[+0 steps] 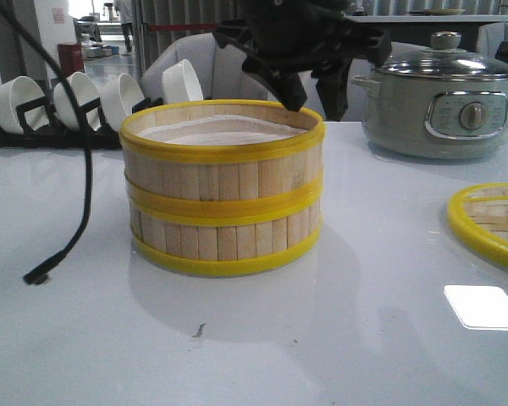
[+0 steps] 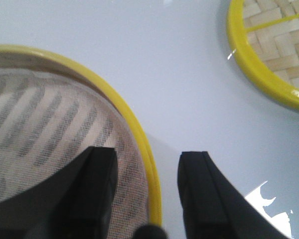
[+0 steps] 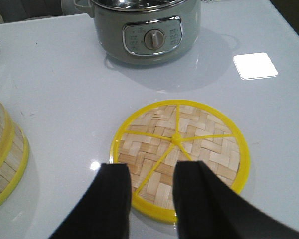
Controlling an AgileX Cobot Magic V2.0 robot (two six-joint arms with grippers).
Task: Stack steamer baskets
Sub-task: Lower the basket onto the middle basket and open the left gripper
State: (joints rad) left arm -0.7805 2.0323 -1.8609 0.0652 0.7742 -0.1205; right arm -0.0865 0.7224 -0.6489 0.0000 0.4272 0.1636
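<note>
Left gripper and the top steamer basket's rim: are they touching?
Cannot tell. In the left wrist view the left gripper is open astride the top steamer basket's rim, one finger inside and one outside, but the view cannot separate hovering from contact.

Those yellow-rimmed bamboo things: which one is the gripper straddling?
The top basket of the stack. The left gripper has one finger inside its rim, one outside. The bottom basket sits beneath it, and the flat lid lies apart.

Left arm seen at top centre of front view: black, angular, ribbed housing, detail lost in shadow. Black cable hung down left side, ended in a blunt plug. Left fingers matte black, flat, square-tipped. Right fingers same black, smooth, no markings visible.
</note>
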